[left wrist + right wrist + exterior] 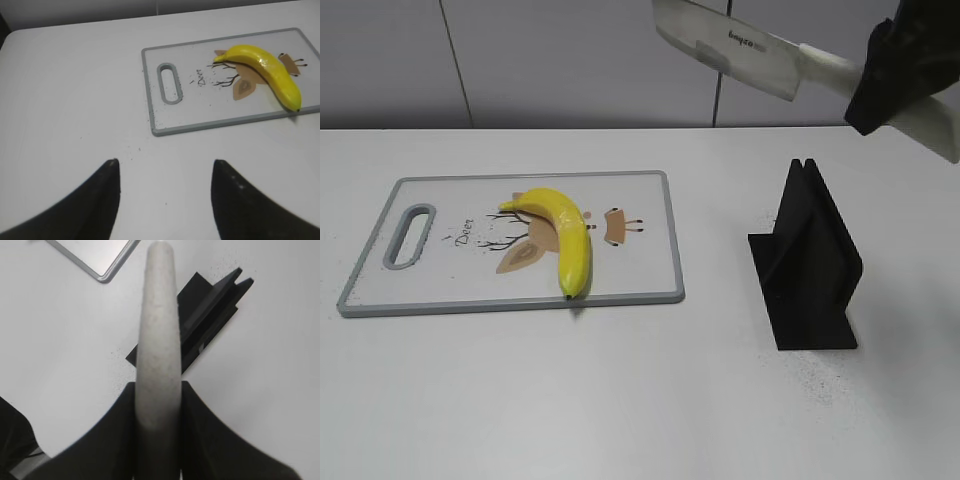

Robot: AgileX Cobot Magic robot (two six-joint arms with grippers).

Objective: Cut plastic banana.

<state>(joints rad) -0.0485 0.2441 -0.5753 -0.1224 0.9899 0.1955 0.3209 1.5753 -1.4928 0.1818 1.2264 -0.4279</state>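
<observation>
The right gripper (895, 75) is clamped on the pale handle of a cleaver (740, 45), held high in the air above the black knife stand (807, 262), blade pointing toward the left side of the table (640, 400). The plastic banana (563, 235) lies on the grey-rimmed cutting board (640, 200), well apart from the knife, its dark tip touching the board's near edge. The left gripper (165, 187) hovers over bare table near the board's handle slot, its 2 fingers spread and holding nothing. The step in hand appears to be carrying the blade to the fruit; done well, it would bring the edge square across the banana's middle, then press straight down so the glossy toy does not roll or skid off the board.
</observation>
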